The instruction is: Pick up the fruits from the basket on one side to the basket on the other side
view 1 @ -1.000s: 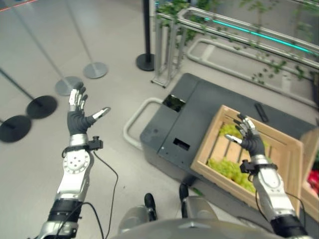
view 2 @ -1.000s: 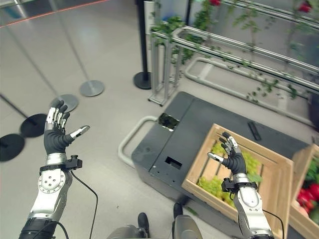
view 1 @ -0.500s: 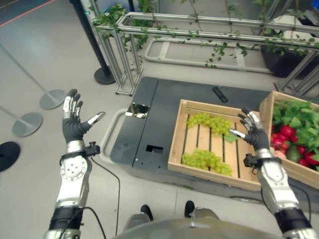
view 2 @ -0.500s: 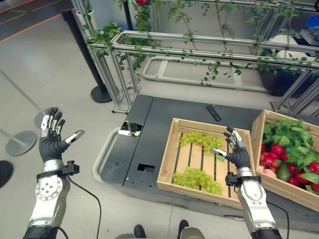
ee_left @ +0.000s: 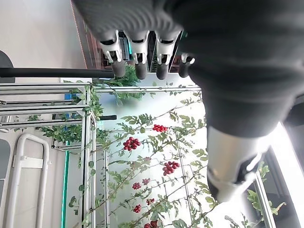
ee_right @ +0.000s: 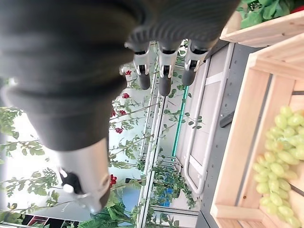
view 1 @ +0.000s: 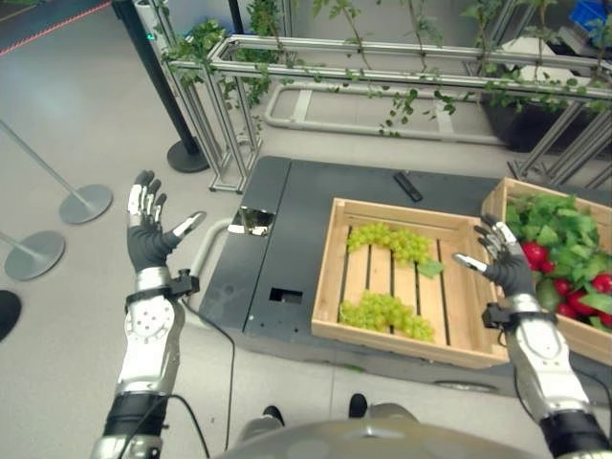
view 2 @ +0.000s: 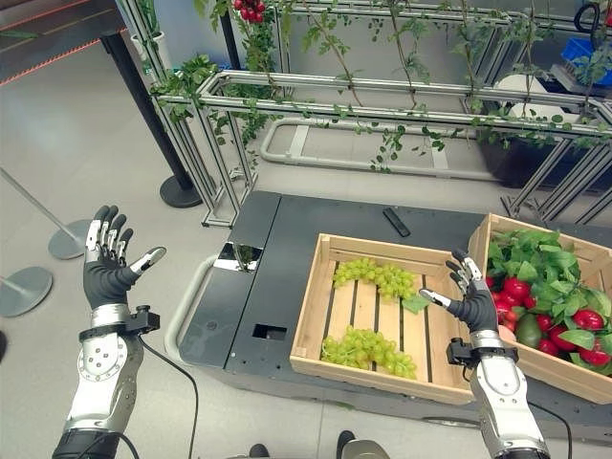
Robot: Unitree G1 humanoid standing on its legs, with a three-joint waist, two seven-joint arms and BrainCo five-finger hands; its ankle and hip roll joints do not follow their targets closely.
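Observation:
A slatted wooden crate (view 1: 330, 277) sits on a dark platform (view 1: 287, 210) and holds two bunches of green grapes (view 1: 385, 311), one near (view 2: 368, 349) and one far (view 1: 392, 239). To its right a second wooden crate (view 2: 483, 234) is packed with red fruits (view 2: 512, 292), leafy greens and an avocado. My right hand (view 1: 507, 273) hovers open, fingers spread, above the gap between the two crates, holding nothing. My left hand (view 1: 148, 239) is raised open over the floor, left of the platform, also empty.
A metal trellis frame (view 2: 382, 105) with climbing vines runs behind the platform. A black remote-like object (view 1: 408, 185) lies on the platform behind the grape crate. Stanchion bases (view 1: 86, 203) and a black post (view 1: 143, 76) stand on the grey floor at left.
The camera has swung right and up, so both crates and the trellis show more fully. Both hands stay raised and open, in about the same pose.

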